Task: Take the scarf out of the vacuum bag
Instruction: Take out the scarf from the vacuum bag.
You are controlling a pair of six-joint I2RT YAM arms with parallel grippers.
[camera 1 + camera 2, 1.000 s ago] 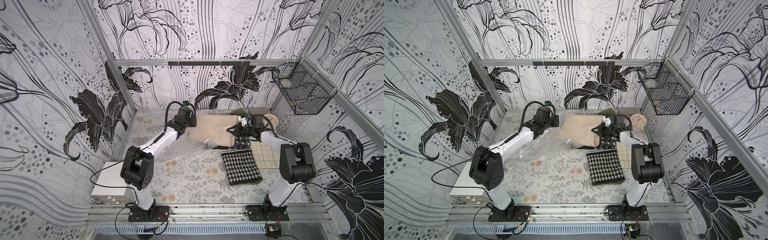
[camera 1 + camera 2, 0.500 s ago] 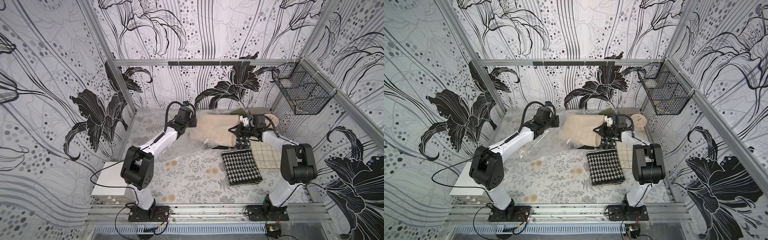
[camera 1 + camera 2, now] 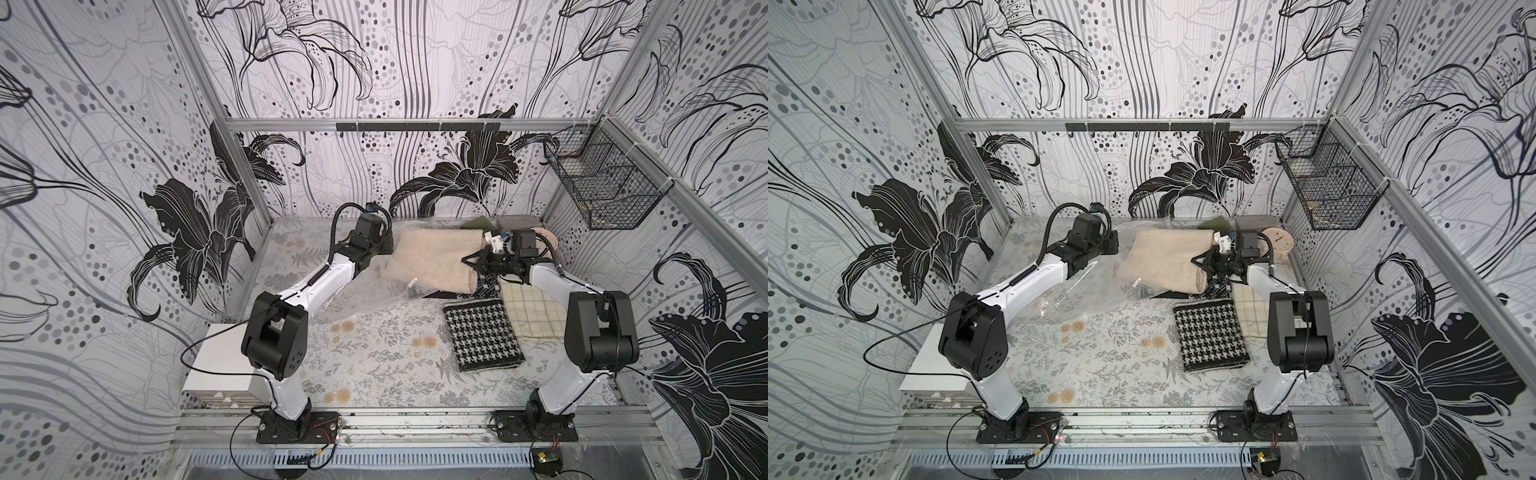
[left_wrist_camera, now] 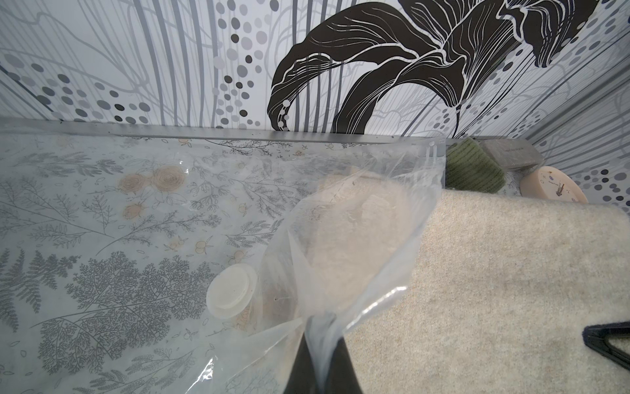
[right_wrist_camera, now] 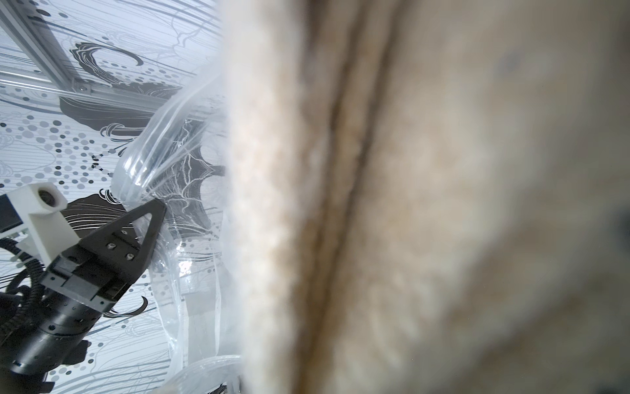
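Observation:
The beige folded scarf (image 3: 432, 259) (image 3: 1167, 262) lies at the back of the table, most of it outside the clear vacuum bag (image 3: 365, 286) (image 3: 1084, 291). One end still sits in the bag's mouth (image 4: 341, 238). My left gripper (image 4: 320, 361) (image 3: 386, 248) is shut on a bunched edge of the bag, beside the white valve disc (image 4: 231, 291). My right gripper (image 3: 467, 262) (image 3: 1198, 259) is shut on the scarf's other end. In the right wrist view the scarf (image 5: 409, 204) fills most of the picture and hides the right gripper's jaws.
A houndstooth cloth (image 3: 482, 334) and a cream checked cloth (image 3: 532, 311) lie in front of the right arm. A green knit (image 4: 474, 169), a grey block (image 4: 511, 155) and a round clock (image 4: 552, 187) sit in the back right corner. A wire basket (image 3: 602, 187) hangs on the right wall.

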